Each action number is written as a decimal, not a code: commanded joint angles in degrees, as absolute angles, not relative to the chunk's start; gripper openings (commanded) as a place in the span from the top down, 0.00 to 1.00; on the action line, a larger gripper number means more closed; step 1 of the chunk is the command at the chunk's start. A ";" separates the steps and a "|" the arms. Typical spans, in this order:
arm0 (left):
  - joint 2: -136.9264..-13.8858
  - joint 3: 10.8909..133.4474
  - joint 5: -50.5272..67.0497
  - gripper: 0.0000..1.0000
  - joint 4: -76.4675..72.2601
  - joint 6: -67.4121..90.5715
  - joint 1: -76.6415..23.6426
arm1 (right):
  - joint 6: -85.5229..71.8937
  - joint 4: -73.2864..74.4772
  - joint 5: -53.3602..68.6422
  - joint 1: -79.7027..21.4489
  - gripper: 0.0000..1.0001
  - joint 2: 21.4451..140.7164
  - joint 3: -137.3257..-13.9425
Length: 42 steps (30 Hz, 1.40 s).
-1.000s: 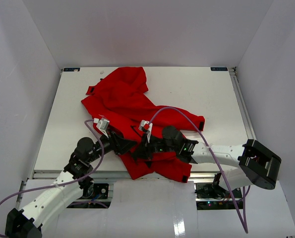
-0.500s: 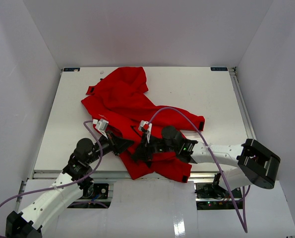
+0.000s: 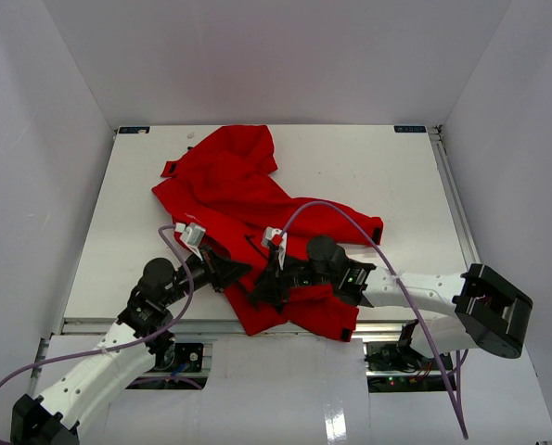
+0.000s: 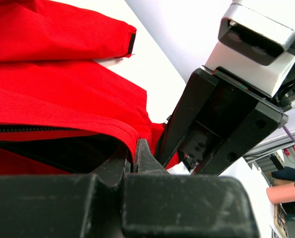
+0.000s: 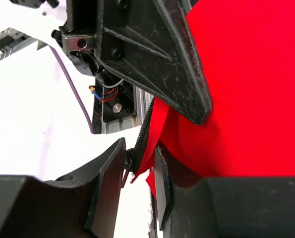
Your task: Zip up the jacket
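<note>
Folds of the jacket [image 3: 229, 185] hide most of the zipper [image 4: 28, 129]; left claw [image 4: 137, 148] pinches fabric, right claw [image 5: 140, 146] parted.

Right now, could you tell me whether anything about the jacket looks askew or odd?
The jacket lies crumpled and diagonal on the table, unzipped: its zipper edge gapes over black lining, and the hem overhangs the near edge.

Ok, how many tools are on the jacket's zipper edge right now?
2. The left tool is shut on the jacket at its front flap. The right tool is right beside it, jaws apart around the zipper edge. Neither is hidden.
</note>
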<state>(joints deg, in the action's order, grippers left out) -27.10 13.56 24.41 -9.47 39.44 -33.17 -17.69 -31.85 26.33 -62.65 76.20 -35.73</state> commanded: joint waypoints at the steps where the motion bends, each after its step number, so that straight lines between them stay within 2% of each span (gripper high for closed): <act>1: -29.02 16.78 27.11 1.00 -9.36 37.43 -33.13 | -14.92 -29.36 28.88 -62.69 0.61 75.10 -37.61; 6: -30.71 19.12 28.24 1.00 -6.33 36.26 -33.13 | -13.22 -23.07 28.95 -62.65 0.68 76.32 -41.64; 10: -30.82 19.22 29.37 1.00 -6.25 36.12 -33.13 | -12.87 -21.79 29.38 -62.58 0.71 76.49 -42.06; 21: -28.81 19.05 30.01 1.00 -7.27 36.16 -33.13 | -11.44 -18.02 30.11 -62.58 0.86 78.63 -45.26; 23: -28.65 18.90 30.23 1.00 -7.73 36.39 -33.13 | -10.90 -18.02 31.10 -62.58 0.83 79.01 -45.26; 26: -28.56 18.75 30.96 1.00 -8.60 36.56 -33.13 | -10.42 -17.93 30.31 -62.60 0.69 79.60 -45.03; 31: -28.41 17.77 33.32 1.00 -11.52 37.53 -33.13 | -9.77 -18.92 29.22 -62.64 0.55 79.96 -44.20; 34: -28.46 17.56 34.31 1.00 -12.49 37.90 -33.13 | -9.29 -20.29 28.16 -62.59 0.51 79.00 -43.13; 36: -28.39 17.41 34.61 1.00 -13.05 38.05 -33.13 | -8.98 -20.98 27.43 -62.67 0.53 78.25 -42.58; 42: -28.92 17.14 34.15 1.00 -13.68 38.42 -33.13 | -8.97 -22.51 28.56 -62.67 0.82 77.61 -42.02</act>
<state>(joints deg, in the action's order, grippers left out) -29.41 16.99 32.12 -10.14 37.74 -33.10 -9.78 -18.94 28.49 -62.65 79.18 -42.26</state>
